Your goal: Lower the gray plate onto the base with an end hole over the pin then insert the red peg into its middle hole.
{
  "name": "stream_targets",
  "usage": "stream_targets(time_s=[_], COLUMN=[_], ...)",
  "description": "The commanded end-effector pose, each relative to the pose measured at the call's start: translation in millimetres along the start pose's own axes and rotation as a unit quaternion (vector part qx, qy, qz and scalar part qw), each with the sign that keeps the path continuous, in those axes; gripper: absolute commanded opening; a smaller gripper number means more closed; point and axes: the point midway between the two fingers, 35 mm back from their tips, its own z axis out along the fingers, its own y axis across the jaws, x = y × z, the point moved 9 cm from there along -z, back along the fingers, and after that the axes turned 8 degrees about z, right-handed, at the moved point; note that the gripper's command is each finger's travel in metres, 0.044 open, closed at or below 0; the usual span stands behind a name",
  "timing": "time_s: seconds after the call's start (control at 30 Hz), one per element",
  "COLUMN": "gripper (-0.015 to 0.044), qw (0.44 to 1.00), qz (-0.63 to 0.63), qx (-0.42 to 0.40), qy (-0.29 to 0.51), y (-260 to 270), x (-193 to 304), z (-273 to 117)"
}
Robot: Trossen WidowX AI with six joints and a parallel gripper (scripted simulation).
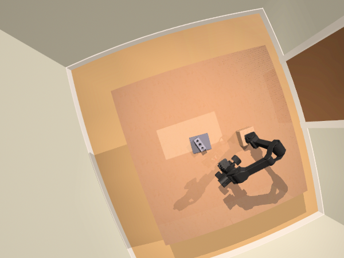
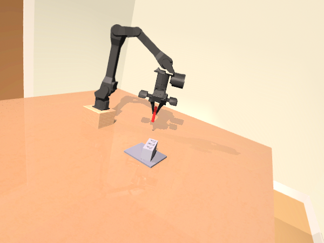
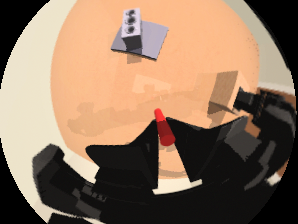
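Observation:
My gripper (image 2: 155, 111) (image 3: 161, 119) is shut on the red peg (image 2: 153, 118) (image 3: 166, 135), which points down and tilts slightly, its lower part sticking out below the fingertips. They hang well above the table, off to the arm's side of the base (image 1: 207, 139) (image 2: 133, 151) (image 3: 157, 36). The gray plate (image 1: 198, 142) (image 2: 147, 154) (image 3: 132, 40) is a thick three-hole block that rests on the base, turned at an angle to its edges, holes facing up. All three holes look empty of red. The pin cannot be made out. In the top view the arm hides the fingertips and peg.
The arm stands on a wooden block (image 1: 241, 137) (image 2: 106, 119) (image 3: 223, 92) on the tabletop (image 1: 160, 100) (image 2: 81, 173). The arm's shadows fall across the table. A bright rectangular patch of light lies around part of the base in the top view.

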Motion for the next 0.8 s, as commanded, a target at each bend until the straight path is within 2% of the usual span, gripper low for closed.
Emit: stream_targets(time_s=[0.0, 0.77], gripper=[0.0000, 0.0000], qw=[1.000, 1.000], qz=[0.002, 0.004], qx=[0.000, 0.000], qy=[0.000, -0.003], y=[5, 32], x=[-7, -65], z=[-1, -4])
